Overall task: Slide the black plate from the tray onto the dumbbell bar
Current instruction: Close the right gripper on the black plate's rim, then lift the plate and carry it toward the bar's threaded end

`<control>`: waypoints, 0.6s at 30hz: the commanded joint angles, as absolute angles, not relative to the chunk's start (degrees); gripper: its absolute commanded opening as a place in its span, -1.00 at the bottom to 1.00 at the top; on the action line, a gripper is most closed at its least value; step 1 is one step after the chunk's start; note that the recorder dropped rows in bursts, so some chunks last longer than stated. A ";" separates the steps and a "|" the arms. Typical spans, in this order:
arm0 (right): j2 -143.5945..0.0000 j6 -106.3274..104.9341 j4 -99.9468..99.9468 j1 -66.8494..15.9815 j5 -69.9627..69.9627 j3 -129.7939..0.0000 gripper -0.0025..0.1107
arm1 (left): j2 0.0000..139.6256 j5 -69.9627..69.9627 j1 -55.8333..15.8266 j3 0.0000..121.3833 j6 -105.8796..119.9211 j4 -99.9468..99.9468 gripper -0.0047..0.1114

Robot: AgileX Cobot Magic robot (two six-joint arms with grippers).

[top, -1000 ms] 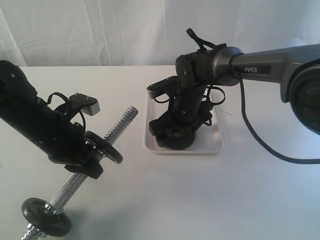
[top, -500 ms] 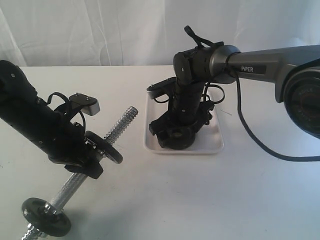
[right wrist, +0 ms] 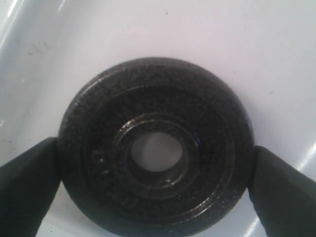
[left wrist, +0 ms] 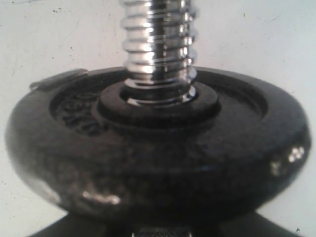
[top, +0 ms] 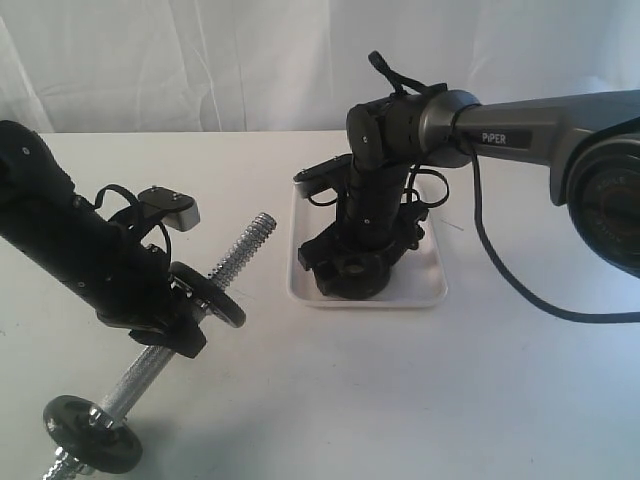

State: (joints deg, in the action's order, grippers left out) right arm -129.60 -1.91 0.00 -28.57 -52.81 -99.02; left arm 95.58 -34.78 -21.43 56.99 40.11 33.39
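Nearest, one disc [top: 95, 447] is sitting at the low end of the bar [top: 245, 243], unchanged; the left gripper [top: 183, 318] is clamping the bar beside a second disc [top: 213, 295]. Farther back, the right gripper [top: 352, 262], having shifted slightly left within the last second, is pinching the plate [right wrist: 158, 103], the third disc, lying flat in the single tray [top: 425, 290].

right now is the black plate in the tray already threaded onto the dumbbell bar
No, the black plate lies flat in the tray, with white showing through its empty centre hole.
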 commanded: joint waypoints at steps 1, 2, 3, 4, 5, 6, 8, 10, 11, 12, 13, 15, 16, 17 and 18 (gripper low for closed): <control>-128.37 -2.69 -0.84 -28.35 -52.90 -98.90 -0.96 | 92.65 -35.63 -21.39 57.97 40.78 39.25 -0.92; -127.81 -2.69 -0.84 -28.14 -52.79 -98.90 -0.96 | 92.65 -35.63 -21.39 57.97 40.78 39.25 -0.92; -127.27 -2.69 -0.84 -27.89 -52.79 -98.90 -0.96 | 92.65 -35.63 -21.39 57.97 40.89 39.24 -0.92; -126.86 -2.69 -0.84 -27.80 -52.79 -98.90 -0.96 | 92.65 -35.63 -21.39 57.97 40.89 39.24 -0.92; -126.37 -2.69 -0.84 -27.53 -52.79 -98.90 -0.96 | 92.65 -35.63 -21.39 57.97 40.89 39.40 -0.92; -125.87 -2.58 -0.84 -27.29 -52.79 -98.90 -0.96 | 92.65 -35.63 -21.39 57.97 40.89 39.49 -0.92; -124.93 -2.58 -0.84 -27.00 -52.79 -98.90 -0.96 | 92.65 -35.63 -21.39 57.97 40.89 39.74 -0.92; -123.85 -2.58 -0.84 -26.78 -52.66 -98.90 -0.96 | 92.65 -35.63 -21.39 57.97 40.89 39.74 -0.92; -123.42 -2.58 -0.84 -26.78 -52.66 -98.90 -0.96 | 92.65 -35.63 -21.39 57.97 40.89 39.74 -0.92; -122.82 -2.58 -0.84 -26.78 -52.66 -98.90 -0.96 | 92.65 -35.63 -21.39 57.97 40.89 39.74 -0.92; -122.33 -2.58 -0.84 -26.78 -52.66 -98.90 -0.96 | 92.65 -35.63 -21.39 57.97 40.99 39.75 -0.92; -121.51 -2.58 -0.84 -26.78 -52.80 -98.79 -0.96 | 92.65 -35.63 -21.39 57.97 41.12 39.75 -0.92; -121.06 -2.58 -0.84 -26.78 -53.11 -98.79 -0.96 | 92.65 -35.63 -21.39 57.97 41.35 39.75 -0.92; -120.66 -2.58 -0.84 -26.78 -53.53 -98.79 -0.96 | 92.65 -35.63 -21.39 57.97 41.84 39.75 -0.92; -120.11 -2.58 -0.84 -26.78 -53.92 -98.79 -0.96 | 92.65 -35.67 -21.39 57.97 42.63 39.75 -0.92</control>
